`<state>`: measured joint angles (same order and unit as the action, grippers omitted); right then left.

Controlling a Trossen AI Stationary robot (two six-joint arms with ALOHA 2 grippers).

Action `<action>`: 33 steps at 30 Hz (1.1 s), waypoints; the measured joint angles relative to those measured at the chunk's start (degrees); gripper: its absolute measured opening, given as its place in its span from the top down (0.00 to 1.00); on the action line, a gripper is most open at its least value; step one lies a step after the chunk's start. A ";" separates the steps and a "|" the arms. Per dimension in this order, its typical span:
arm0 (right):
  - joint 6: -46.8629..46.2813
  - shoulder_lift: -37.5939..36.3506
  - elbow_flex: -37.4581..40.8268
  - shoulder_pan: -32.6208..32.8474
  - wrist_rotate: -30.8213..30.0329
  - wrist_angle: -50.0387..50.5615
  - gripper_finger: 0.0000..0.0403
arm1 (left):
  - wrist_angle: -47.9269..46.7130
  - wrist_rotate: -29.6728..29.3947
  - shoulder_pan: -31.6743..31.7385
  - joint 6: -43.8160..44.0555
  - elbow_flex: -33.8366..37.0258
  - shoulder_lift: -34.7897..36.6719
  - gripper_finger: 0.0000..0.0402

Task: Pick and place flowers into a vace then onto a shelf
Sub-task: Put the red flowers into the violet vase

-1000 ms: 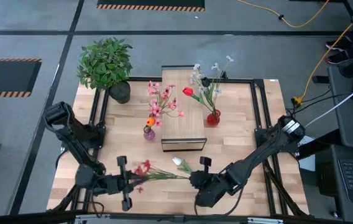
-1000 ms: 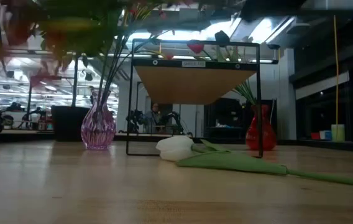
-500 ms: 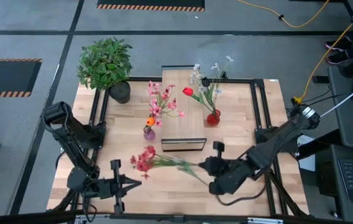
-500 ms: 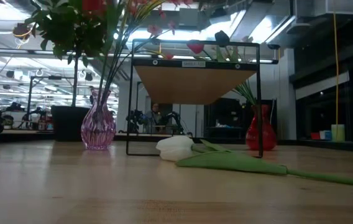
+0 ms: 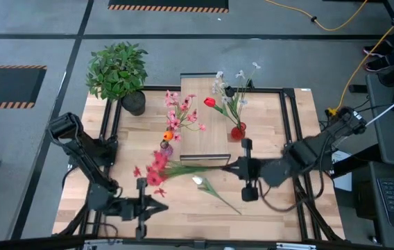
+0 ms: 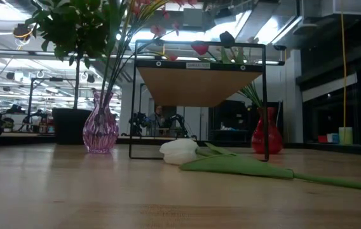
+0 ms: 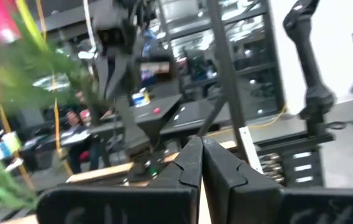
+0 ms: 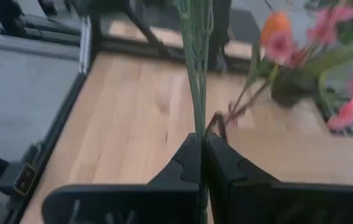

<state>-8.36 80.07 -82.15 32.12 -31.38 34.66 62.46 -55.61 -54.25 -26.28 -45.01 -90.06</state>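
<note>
Since the earlier frames my right claw (image 5: 233, 167) has carried the pink flower stem (image 5: 157, 169) up from the near table toward the shelf (image 5: 203, 125). Its fingers are pinched fully closed on the stalk; blossoms hang far ahead, beside the purple vase (image 5: 166, 148). Left claw (image 5: 161, 207), closed and empty, is also raised. Risk: the long stem may swing and snag the vase's flowers, tipping it.

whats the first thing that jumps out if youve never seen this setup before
Most striking is the red-blossomed flower stem held out over the middle of the table by the right gripper, shut on its stalk just in front of the shelf. Next come the purple vase and red vase of flowers flanking that shelf. A white tulip lies loose on the tabletop.
</note>
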 joint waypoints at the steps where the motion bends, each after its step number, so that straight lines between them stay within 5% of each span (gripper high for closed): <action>1: 1.39 -0.66 -0.01 -0.82 1.61 -1.30 1.00 | -0.71 0.20 1.08 1.12 0.00 -0.01 0.99; 14: 12.54 -4.05 5.42 -8.02 10.56 -13.89 1.00 | -1.74 6.27 9.94 3.09 0.00 -0.02 0.97; 26: 17.09 -10.68 33.28 -10.38 22.82 -54.58 1.00 | -2.21 5.81 11.67 3.28 0.00 -0.02 0.94; 33: 20.86 -10.16 46.97 -10.34 24.54 -83.68 1.00 | -2.34 6.37 16.51 8.16 0.00 -0.24 0.84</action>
<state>12.50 69.91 -35.18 21.78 -6.84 -49.01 60.13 -49.24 -37.74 -18.11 -45.01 -90.30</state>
